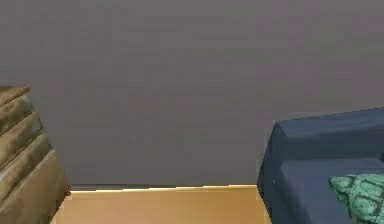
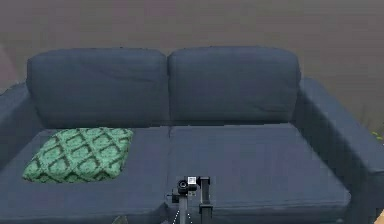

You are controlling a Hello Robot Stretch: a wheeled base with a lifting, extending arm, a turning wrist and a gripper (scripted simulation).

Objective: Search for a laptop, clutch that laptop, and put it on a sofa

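Note:
A dark blue two-seat sofa spans the arm side view, and its arm and seat end show again at the forward view's right. On its left seat lies a green patterned cushion, also seen in the forward view. The arm's end with its white marks rises at the bottom edge over the front of the sofa seat. The gripper is dark against the dark seat there. Its far end cannot be made out, so I cannot tell whether it holds anything.
A plain grey wall stands close ahead. Brown wooden furniture with slanted boards stands at the forward view's left. A strip of light wooden floor lies between it and the sofa.

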